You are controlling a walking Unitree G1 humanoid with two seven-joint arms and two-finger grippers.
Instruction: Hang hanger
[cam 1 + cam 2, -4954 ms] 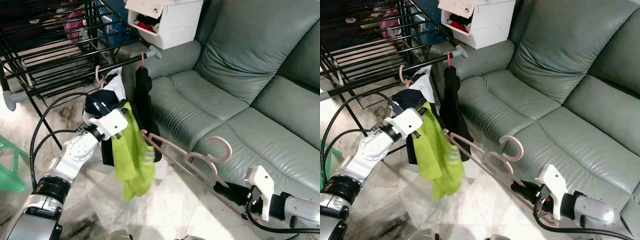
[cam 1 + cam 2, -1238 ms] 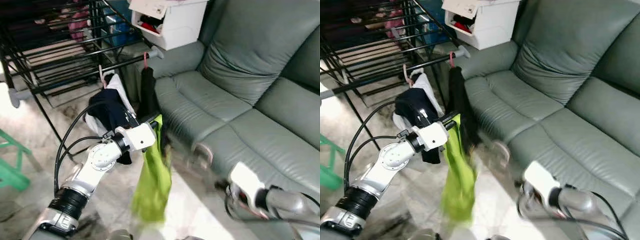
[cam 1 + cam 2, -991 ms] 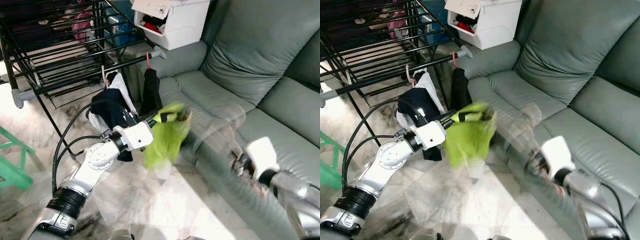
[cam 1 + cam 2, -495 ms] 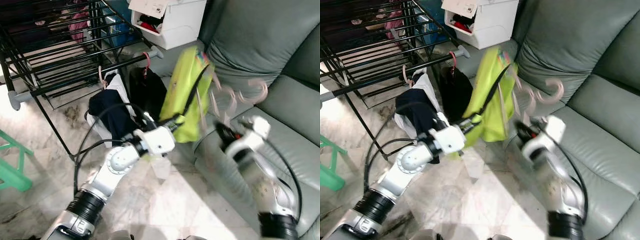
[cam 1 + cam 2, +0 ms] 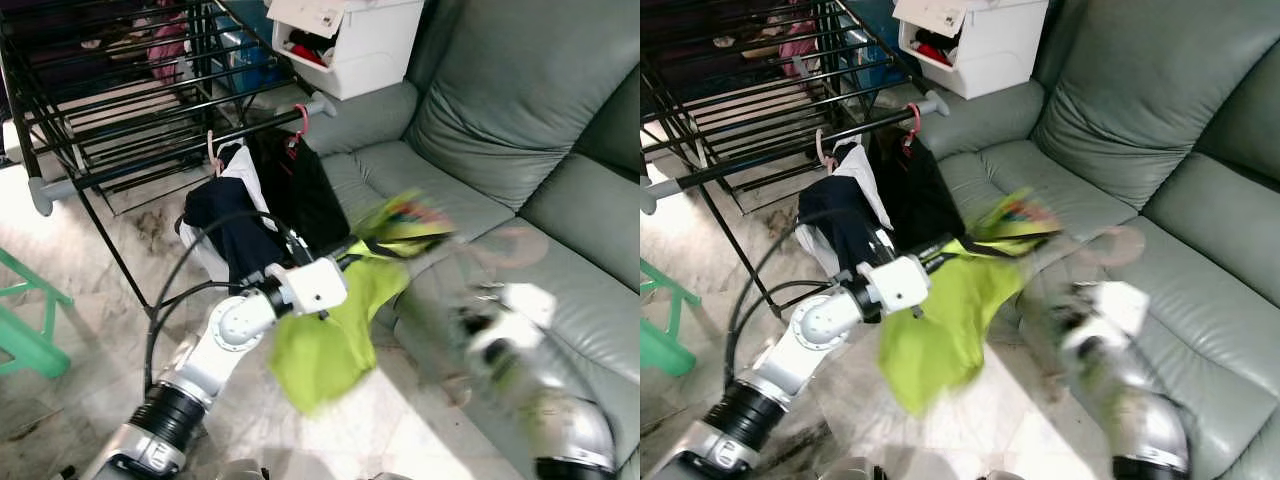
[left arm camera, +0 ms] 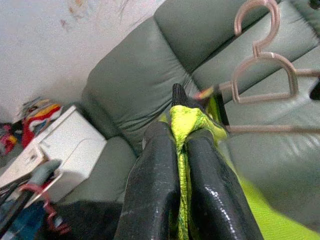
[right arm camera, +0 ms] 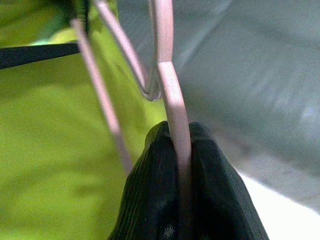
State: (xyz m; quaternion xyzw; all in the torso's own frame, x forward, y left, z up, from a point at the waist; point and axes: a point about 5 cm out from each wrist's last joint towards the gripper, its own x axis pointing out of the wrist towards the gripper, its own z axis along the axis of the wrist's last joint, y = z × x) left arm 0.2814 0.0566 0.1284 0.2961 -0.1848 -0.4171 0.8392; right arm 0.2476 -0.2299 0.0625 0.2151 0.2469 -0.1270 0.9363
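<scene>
My left gripper (image 6: 181,136) is shut on a yellow-green garment (image 5: 330,345), which hangs in front of the sofa seat beside the drying rack. One pink plastic hanger lies just beyond the garment's top. Low at the sofa's front edge, my right gripper (image 7: 181,145) is shut on the bar of the pink hanger (image 7: 170,95). The right arm (image 5: 515,345) and the hanger (image 5: 500,245) are smeared by motion. The black drying rack's front rail (image 5: 190,150) carries a black garment (image 5: 300,185) on a red hook and a dark and white bundle (image 5: 225,215).
The grey-green sofa (image 5: 500,110) takes up the right side. A white storage box (image 5: 345,40) sits on its armrest behind the rack. A green stool (image 5: 25,335) stands at the left on the marble floor (image 5: 420,440).
The garment and the hanger, held high before the sofa back half a second ago, have dropped to seat height. My right arm has swung down and to the right.
</scene>
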